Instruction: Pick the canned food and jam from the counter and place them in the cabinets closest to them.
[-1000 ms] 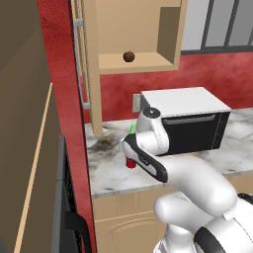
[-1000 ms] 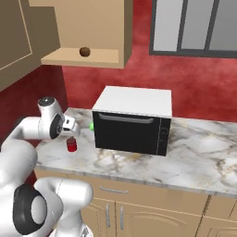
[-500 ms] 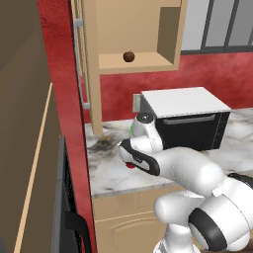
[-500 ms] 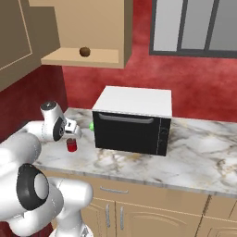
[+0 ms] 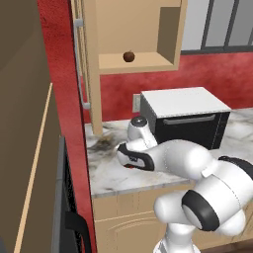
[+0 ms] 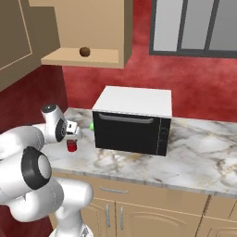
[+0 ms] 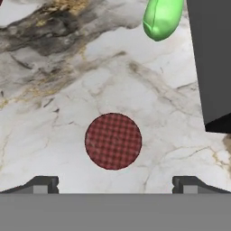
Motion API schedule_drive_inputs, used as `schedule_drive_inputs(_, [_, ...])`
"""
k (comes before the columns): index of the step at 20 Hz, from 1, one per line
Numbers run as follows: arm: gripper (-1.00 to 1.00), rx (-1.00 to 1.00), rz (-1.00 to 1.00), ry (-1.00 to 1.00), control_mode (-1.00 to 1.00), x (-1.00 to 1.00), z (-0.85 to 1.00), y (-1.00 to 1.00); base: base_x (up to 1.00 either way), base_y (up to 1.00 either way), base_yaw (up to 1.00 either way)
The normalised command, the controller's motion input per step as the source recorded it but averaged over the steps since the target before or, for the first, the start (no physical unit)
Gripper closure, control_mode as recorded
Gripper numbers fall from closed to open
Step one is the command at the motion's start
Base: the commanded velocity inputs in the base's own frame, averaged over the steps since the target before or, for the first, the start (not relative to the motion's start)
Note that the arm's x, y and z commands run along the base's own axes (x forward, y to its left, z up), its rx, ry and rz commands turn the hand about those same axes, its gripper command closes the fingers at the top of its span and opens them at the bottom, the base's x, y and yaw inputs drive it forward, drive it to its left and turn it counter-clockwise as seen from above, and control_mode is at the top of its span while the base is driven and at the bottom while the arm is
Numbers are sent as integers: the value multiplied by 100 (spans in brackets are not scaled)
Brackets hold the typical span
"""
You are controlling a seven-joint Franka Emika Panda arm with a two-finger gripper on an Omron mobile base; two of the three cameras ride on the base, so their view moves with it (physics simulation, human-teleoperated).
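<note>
The jam is a dark-red jar standing upright on the marble counter (image 7: 54, 108); in the hand view I look straight down on its round top. My gripper (image 7: 115, 185) hangs above it, open, with its fingertips (image 7: 43, 182) spread wider than the jar and nothing between them. From the right base view the jar (image 6: 71, 146) sits just under the gripper (image 6: 71, 135), left of the microwave. In the left base view a red sliver of the jar (image 5: 129, 166) shows beneath the hand. The canned food is out of view.
A black microwave (image 6: 132, 121) with a white top stands right of the jar. A small green oblong thing (image 7: 162, 18) lies beside it. Overhead is the open wall cabinet (image 5: 136, 62) with a brown ball (image 5: 129, 56) on its shelf; its door (image 5: 81, 64) swings left.
The arm has raised its elbow. The hand has stayed over the jar and dipped slightly toward it. The jaws have stayed open.
</note>
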Motion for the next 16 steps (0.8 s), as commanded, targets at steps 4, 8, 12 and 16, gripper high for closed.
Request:
schedule_drive_inputs(4, [-100, 0, 0, 2, -100, 0, -1, 0, 0, 0, 0])
schedule_drive_inputs(8, [-100, 0, 0, 1, -100, 13, -7, 0, 0, 0, 0])
schedule_drive_inputs(12, [-100, 0, 0, 1, -100, 15, -13, 0, 0, 0, 0])
schedule_drive_inputs(16, [-100, 0, 0, 2, -100, 8, -15, 0, 0, 0, 0])
